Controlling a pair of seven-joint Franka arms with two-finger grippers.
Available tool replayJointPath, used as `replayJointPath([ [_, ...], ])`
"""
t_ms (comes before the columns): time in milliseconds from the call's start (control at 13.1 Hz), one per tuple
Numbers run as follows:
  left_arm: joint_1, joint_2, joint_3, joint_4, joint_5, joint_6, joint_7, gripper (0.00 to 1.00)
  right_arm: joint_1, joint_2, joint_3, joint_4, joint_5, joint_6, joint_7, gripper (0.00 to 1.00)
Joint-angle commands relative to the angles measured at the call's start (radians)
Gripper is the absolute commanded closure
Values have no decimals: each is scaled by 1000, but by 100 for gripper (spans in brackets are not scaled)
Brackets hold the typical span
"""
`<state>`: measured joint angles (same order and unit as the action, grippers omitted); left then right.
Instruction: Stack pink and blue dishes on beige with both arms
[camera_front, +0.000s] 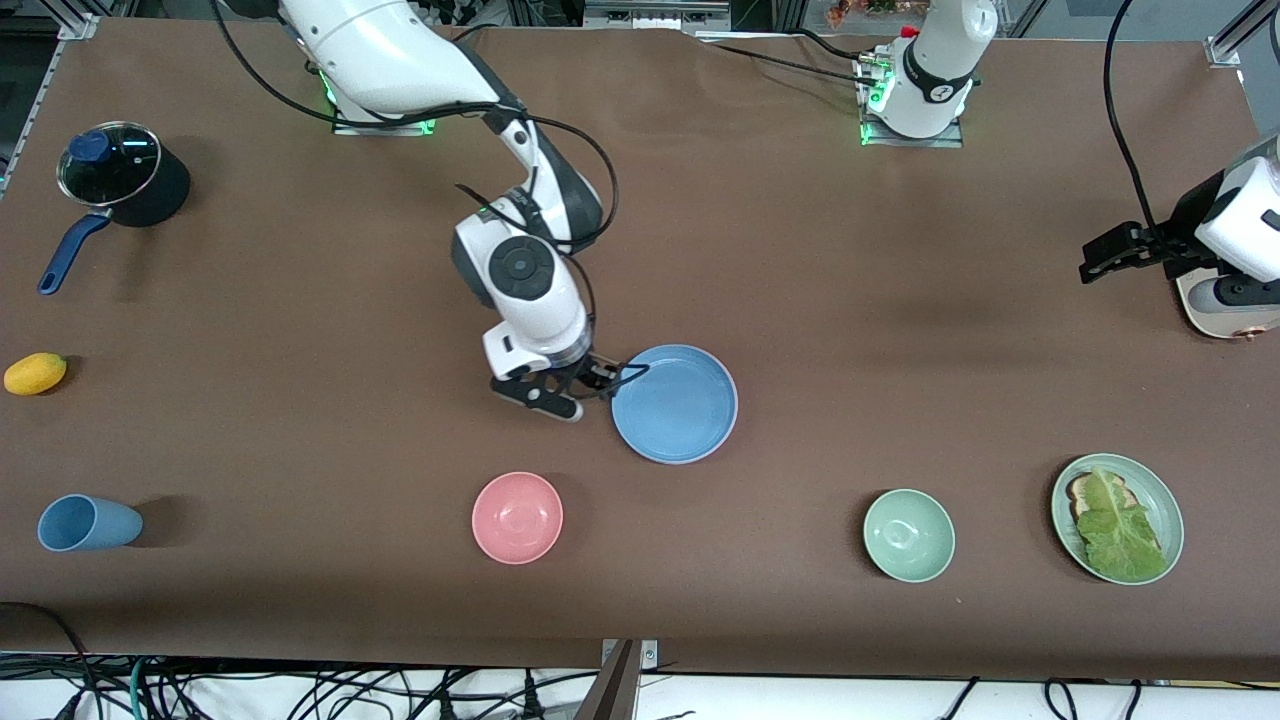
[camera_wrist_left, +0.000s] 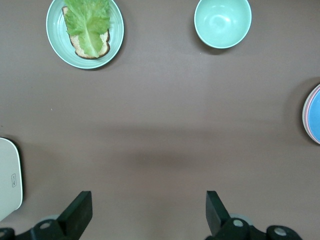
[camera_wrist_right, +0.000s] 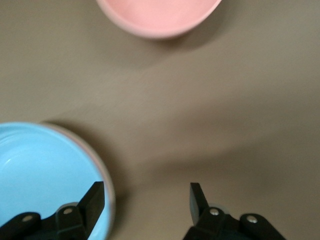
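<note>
Brown matte table bears a round blue plate; right hand and left hand gape.

Blue plate: round, shallow, light blue, low raised rim, empty, lying flat and upright on the brown counter, mid-counter, farther from the front camera than the pink bowl. It sits on top of a stack: in the left wrist view a thin pink rim shows just under the blue edge, so the pink plate lies beneath it. Right wrist view shows a pale rim band around the blue, possibly the beige plate below; hard to confirm.
</note>
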<state>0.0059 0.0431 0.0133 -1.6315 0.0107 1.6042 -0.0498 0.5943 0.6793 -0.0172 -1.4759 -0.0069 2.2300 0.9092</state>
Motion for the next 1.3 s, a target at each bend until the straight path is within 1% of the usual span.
replayJointPath([
  [0,0,17,7,35,-23,-10,31,0,-37,-93,-61,-20,-8,-166,-186,1],
  [229,3,17,7,36,-9,-9,30,0,-42,-151,-176,-26,-7,-268,-381,0],
  [381,8,15,7,38,-9,-7,27,0,-44,-204,-251,-26,-4,-334,-437,0],
  [457,8,17,8,36,-9,-9,27,0,-47,-242,-265,-33,5,-357,-493,0],
  [534,11,17,8,36,-11,-9,28,0,-60,-272,-271,-29,40,-400,-544,0],
  [686,11,17,8,38,-11,-6,28,0,-70,-341,-326,-26,109,-466,-610,0],
  [839,11,17,8,38,-15,-6,28,0,-70,-401,-358,-20,108,-544,-703,0],
  [991,9,17,8,36,-18,-6,28,0,-70,-452,-389,-20,108,-585,-777,0],
  [1143,9,18,8,36,-18,-6,28,0,-71,-475,-401,-15,108,-607,-793,0],
  [1220,9,17,8,36,-18,-6,28,0,-82,-480,-391,-14,107,-607,-787,0],
])
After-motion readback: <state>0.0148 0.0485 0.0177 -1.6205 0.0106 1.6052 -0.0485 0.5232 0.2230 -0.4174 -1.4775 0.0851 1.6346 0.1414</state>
